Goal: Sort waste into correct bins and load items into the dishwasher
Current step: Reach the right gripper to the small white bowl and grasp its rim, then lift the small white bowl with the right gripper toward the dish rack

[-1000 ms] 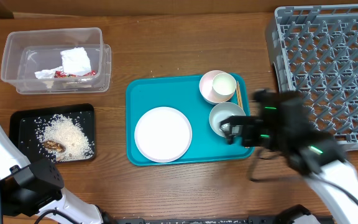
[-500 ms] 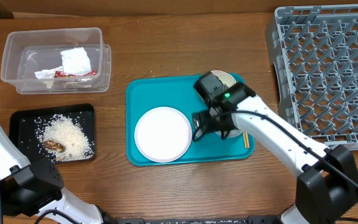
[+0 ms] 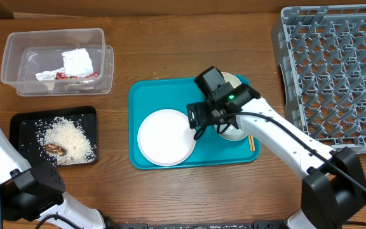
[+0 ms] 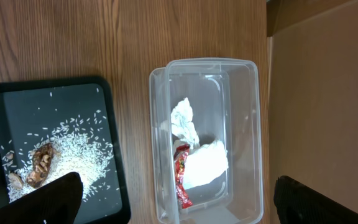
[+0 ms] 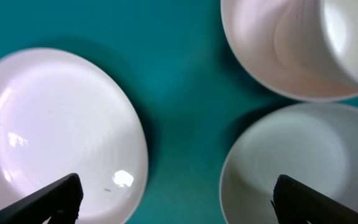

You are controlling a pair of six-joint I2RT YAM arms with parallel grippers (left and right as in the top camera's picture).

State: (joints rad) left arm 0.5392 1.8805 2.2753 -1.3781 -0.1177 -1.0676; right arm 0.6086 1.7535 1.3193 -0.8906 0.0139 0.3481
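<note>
A round white plate (image 3: 166, 137) lies on the teal tray (image 3: 151, 95). My right gripper (image 3: 196, 122) hovers open and empty over the gap between the plate and the bowls. The right wrist view shows its jaws (image 5: 179, 199) with the plate (image 5: 61, 130) to the left, the pale grey-blue bowl (image 5: 297, 168) to the right and stacked white bowls (image 5: 284, 43) above. Chopsticks (image 3: 251, 141) poke out beside the arm. The clear tub (image 3: 56, 86) holds the napkin (image 3: 78, 62) and red wrapper (image 3: 75, 75). The black tray (image 3: 24, 121) holds rice (image 3: 68, 137) and a brown scrap (image 3: 54, 148). My left gripper (image 4: 178, 199) is open above tub and tray.
The grey dish rack (image 3: 335, 70) stands at the back right, past the teal tray's right edge. The right arm hides much of the bowls in the overhead view. A cardboard box side (image 4: 322, 93) rises beyond the tub in the left wrist view.
My right arm has swung left from the teal tray's right edge to above the gap between the plate and the bowls. The left arm has not moved.
</note>
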